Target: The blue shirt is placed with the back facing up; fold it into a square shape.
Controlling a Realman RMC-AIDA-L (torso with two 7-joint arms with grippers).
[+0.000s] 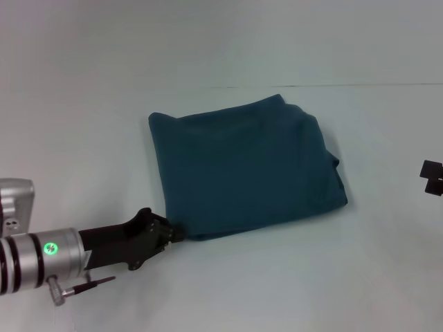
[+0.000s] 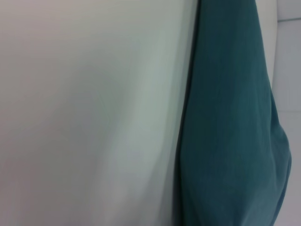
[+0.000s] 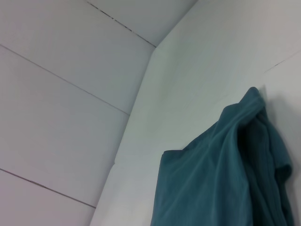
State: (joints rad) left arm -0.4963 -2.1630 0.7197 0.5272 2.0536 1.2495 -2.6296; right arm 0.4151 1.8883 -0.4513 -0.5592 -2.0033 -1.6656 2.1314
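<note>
Teal blue shirt (image 1: pixel 246 169), folded roughly square

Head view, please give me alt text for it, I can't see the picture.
A blue shirt lies folded into a rough square on a white table. The left gripper reaches in from the lower left, its tip at the shirt's near left corner. Only a small dark part of the right gripper shows at the right edge.

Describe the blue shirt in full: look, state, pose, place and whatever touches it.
The blue shirt is plain dark teal, soft cotton-like cloth, no lettering showing. It lies flat on the white table, folded into a rough square of stacked layers, with bunched, uneven edges on the robot's right side. The left gripper is at its near left corner, at the cloth's edge. The right gripper is well clear, at the table's right.
</note>
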